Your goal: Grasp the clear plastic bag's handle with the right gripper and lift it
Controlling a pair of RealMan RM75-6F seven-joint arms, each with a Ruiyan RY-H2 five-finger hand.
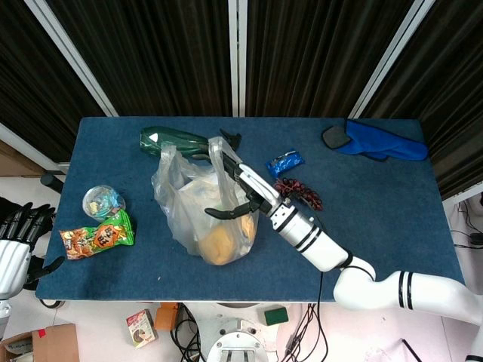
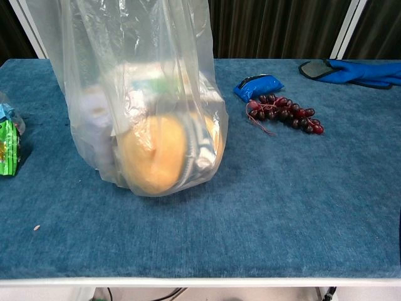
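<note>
right hand (image 1: 245, 192) fingers hooked in clear plastic bag (image 1: 200, 207) handle (image 1: 223, 154) mid-table; thin film could slip off or tear under load

A clear plastic bag (image 1: 198, 207) is seen standing upright on the blue table (image 1: 377, 204), left of centre. It is filled with goods, an orange round item at its base, and its handles (image 1: 217, 151) are drawn upward.
</note>
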